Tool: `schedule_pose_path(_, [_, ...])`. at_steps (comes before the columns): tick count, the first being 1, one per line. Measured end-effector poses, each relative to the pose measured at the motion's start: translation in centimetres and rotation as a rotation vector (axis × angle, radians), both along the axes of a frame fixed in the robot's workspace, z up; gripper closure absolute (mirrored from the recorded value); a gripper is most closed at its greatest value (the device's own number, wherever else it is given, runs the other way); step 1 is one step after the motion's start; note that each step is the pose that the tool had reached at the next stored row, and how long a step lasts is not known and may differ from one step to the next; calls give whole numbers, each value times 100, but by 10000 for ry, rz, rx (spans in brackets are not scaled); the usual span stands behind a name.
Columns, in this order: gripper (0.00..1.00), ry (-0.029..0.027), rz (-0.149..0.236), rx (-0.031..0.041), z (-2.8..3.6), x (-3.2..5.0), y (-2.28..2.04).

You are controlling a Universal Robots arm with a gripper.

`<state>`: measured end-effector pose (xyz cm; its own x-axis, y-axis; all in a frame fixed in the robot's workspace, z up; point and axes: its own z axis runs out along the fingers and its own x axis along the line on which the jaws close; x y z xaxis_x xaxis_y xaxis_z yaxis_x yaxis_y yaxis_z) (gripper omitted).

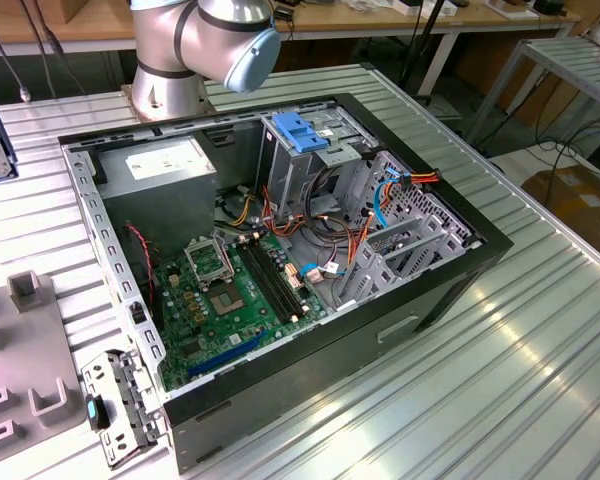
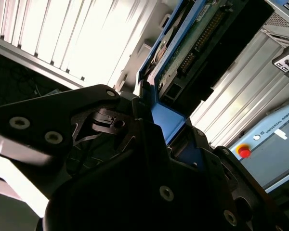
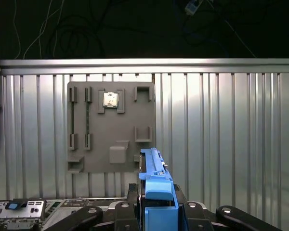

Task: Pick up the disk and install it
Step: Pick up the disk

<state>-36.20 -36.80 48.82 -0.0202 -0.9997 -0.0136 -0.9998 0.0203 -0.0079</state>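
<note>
My gripper (image 3: 156, 204) is shut on the disk (image 3: 155, 185), which shows edge-on in the first wrist view with its blue rail between the black fingers (image 3: 131, 208). In the second wrist view the disk (image 2: 197, 43) shows its green circuit board side and a blue rail, with the gripper (image 2: 154, 120) clamped on its near end. It hangs in the air above the ribbed metal table (image 3: 221, 125). In the exterior view the open computer case (image 1: 460, 290) lies on its side, with the metal drive cage (image 1: 315, 175) at its back under a blue latch piece (image 1: 300, 130).
A grey fixture plate (image 3: 111, 125) with slots and a small chip lies on the table; it also sits at the exterior view's left (image 1: 20, 340). The arm's base (image 1: 180, 50) stands behind the case. Inside the case are a grey box with a white sticker (image 1: 165, 165), the motherboard (image 1: 230, 295) and cables (image 1: 380, 200).
</note>
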Motion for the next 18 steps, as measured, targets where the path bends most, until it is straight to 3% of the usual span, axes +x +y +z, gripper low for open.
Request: schedule_pose_path(18, [63, 0, -1, 0, -1, 222, 0])
